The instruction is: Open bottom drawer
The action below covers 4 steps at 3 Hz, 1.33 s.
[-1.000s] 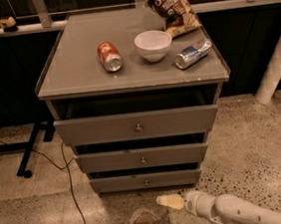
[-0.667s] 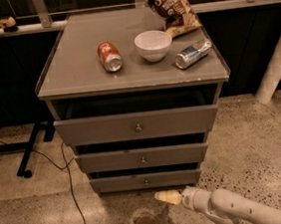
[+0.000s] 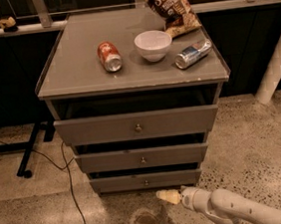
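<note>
The grey cabinet (image 3: 132,80) has three drawers. The bottom drawer (image 3: 118,184) is the lowest, a shallow grey front with a small round metal knob (image 3: 146,183) at its centre. It sits nearly flush under the middle drawer (image 3: 110,162). My gripper (image 3: 167,196) comes in from the lower right on a white arm (image 3: 225,207). Its cream tip is just below and a little right of the bottom knob, close to it but apart.
On the cabinet top lie a red can (image 3: 109,56), a white bowl (image 3: 153,45), a silver-blue can (image 3: 193,54) and a snack bag (image 3: 169,3). A black cable (image 3: 71,191) runs over the floor at left. A white post (image 3: 276,64) stands at right.
My gripper has moved down and slightly forward, closer to the bottom drawer's knob. The drawers have not moved.
</note>
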Each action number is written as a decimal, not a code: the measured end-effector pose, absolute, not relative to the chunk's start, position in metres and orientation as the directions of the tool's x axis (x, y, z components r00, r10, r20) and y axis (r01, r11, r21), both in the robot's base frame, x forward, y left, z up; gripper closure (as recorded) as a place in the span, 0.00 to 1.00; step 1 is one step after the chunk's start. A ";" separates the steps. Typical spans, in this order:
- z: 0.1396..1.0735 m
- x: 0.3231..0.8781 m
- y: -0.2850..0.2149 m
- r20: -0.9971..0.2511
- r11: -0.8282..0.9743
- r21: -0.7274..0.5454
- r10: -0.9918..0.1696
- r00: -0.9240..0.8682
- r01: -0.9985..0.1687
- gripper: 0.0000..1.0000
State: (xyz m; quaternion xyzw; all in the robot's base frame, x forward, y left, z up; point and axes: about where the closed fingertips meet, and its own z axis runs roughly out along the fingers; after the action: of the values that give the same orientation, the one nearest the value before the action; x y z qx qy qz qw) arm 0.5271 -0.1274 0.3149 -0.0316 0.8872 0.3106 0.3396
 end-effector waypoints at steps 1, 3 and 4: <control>0.315 0.527 -0.127 -0.622 0.805 0.530 0.155 -0.767 -0.267 0.42; 0.315 0.527 -0.127 -0.623 0.805 0.530 0.154 -0.767 -0.268 0.89; 0.303 0.529 -0.121 -0.670 0.798 0.509 0.133 -0.730 -0.322 1.00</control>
State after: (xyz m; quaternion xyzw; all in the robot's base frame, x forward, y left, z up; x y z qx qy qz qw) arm 0.5288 -0.1209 0.3034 -0.0542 0.8758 0.3133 0.3631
